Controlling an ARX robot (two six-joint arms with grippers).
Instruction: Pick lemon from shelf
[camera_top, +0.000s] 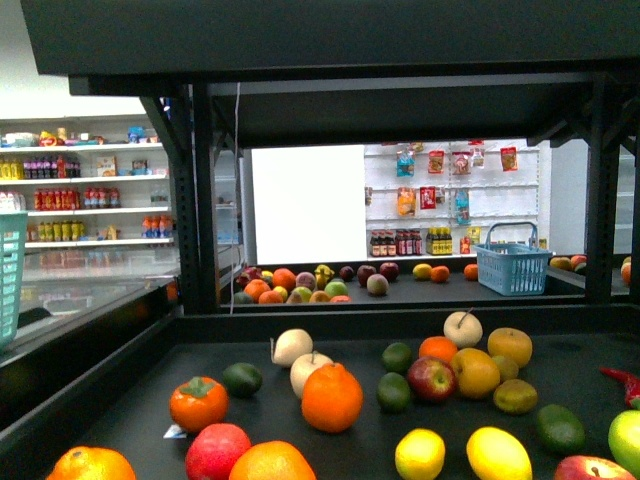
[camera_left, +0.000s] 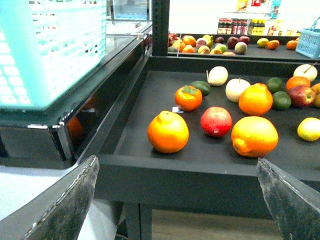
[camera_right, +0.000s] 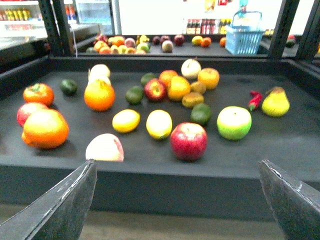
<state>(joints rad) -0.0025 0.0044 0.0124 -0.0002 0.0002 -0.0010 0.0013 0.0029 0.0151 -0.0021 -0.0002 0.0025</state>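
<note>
Approach step: your left gripper (camera_left: 176, 161) and right gripper (camera_right: 177, 162) are spread, empty. Next you must reach the lemon (camera_right: 159, 124) on the shelf (camera_right: 280, 150).

R gripper (camera_right: 176, 166) wide open, fingers (camera_right: 60, 205) far apart, clear of all fruit, just off shelf (camera_right: 150, 187) front edge. On deck, approx. mid: long lemon (camera_right: 126, 120) and round lemon (camera_right: 159, 124) side by side, not touching. Red apple (camera_right: 188, 141) just beside round lemon, nearer gripper. Green apple (camera_right: 234, 122) near red apple. Pale fruit (camera_right: 105, 148) by front edge. Blue basket (camera_right: 243, 35) far back.
</note>
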